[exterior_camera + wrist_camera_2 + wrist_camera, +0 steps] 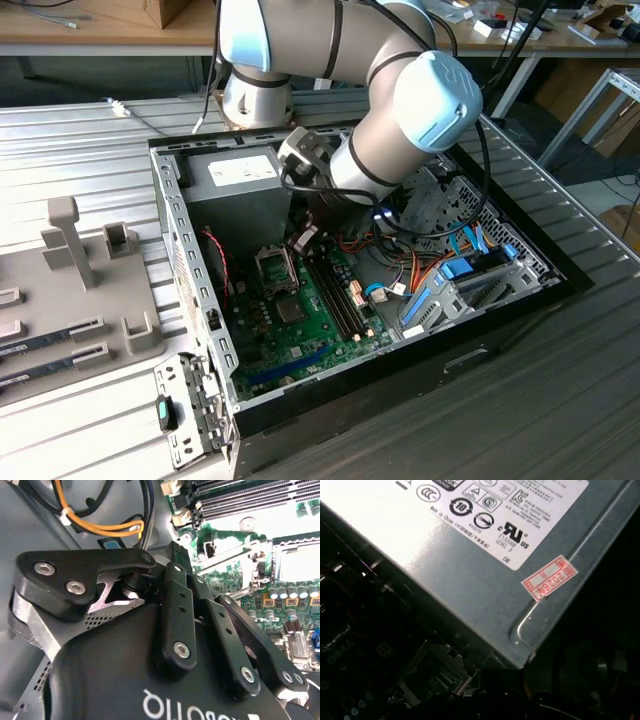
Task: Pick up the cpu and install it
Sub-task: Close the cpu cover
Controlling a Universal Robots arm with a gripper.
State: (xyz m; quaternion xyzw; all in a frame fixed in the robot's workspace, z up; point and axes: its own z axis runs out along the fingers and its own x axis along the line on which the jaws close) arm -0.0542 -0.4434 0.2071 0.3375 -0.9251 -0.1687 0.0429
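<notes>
My gripper (305,238) hangs low inside the open computer case (175,250), just beside the dark socket frame (277,268) on the green motherboard (310,330). The gripper's black linkage (175,615) takes up most of the second wrist view, with the socket's bright opening (295,562) and its metal frame and lever (240,555) off to one side. The first wrist view looks along the grey power-supply box (470,555), with part of the socket frame (437,675) below it. The cpu is hidden.
Memory slots (335,290) run beside the socket. Orange and blue cables (400,270) and a drive cage with blue clips (460,290) crowd the case on the exterior view's right. A grey fixture (90,290) holding memory sticks (50,340) lies outside the case.
</notes>
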